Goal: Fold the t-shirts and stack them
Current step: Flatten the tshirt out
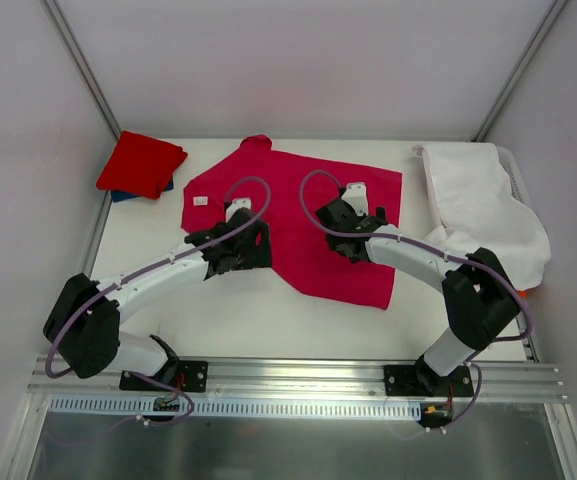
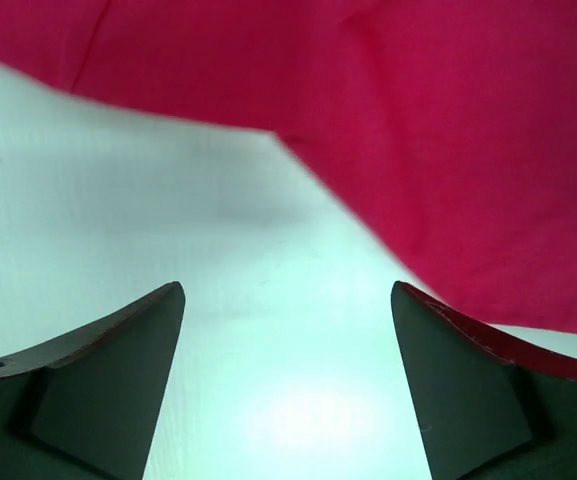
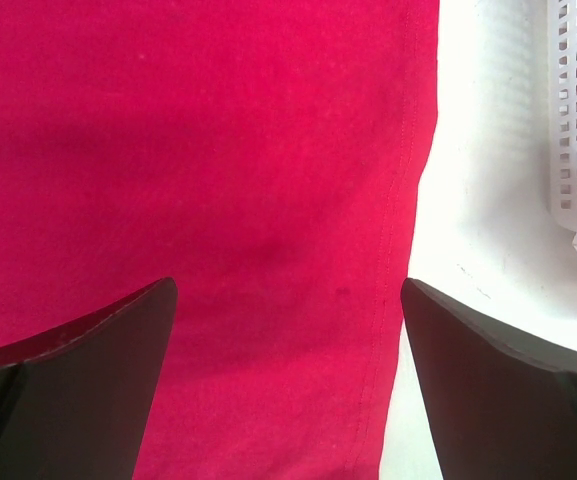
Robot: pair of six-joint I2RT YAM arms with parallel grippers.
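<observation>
Nearest to us, at 6 o'clock of the top view, runs the metal rail (image 1: 288, 372) on which both arms are bolted. Beyond it lies the white table (image 1: 258, 320). On its middle the crimson-pink t-shirt (image 1: 318, 255) is spread flat, with its small white neck tag (image 1: 200, 201) toward 9 o'clock. At 10 o'clock we see the red t-shirt (image 1: 143, 162), folded, lying on the blue t-shirt (image 1: 121, 196), of which only an edge shows. At 2 o'clock stands a white basket (image 1: 516, 178) with a white cloth (image 1: 473, 200) hanging over it. From above, both arms cover a part of the crimson-pink shirt.

The left arm reaches from 7 o'clock toward the middle. The left gripper (image 2: 283, 290) is low over bare table, just beside the shirt's edge, its fingers spread wide and empty. The right arm bends in from 5 o'clock. The right gripper (image 3: 288, 285) hovers over the shirt, near its hem on the 3 o'clock side, jaws also wide apart and grasping nothing.
</observation>
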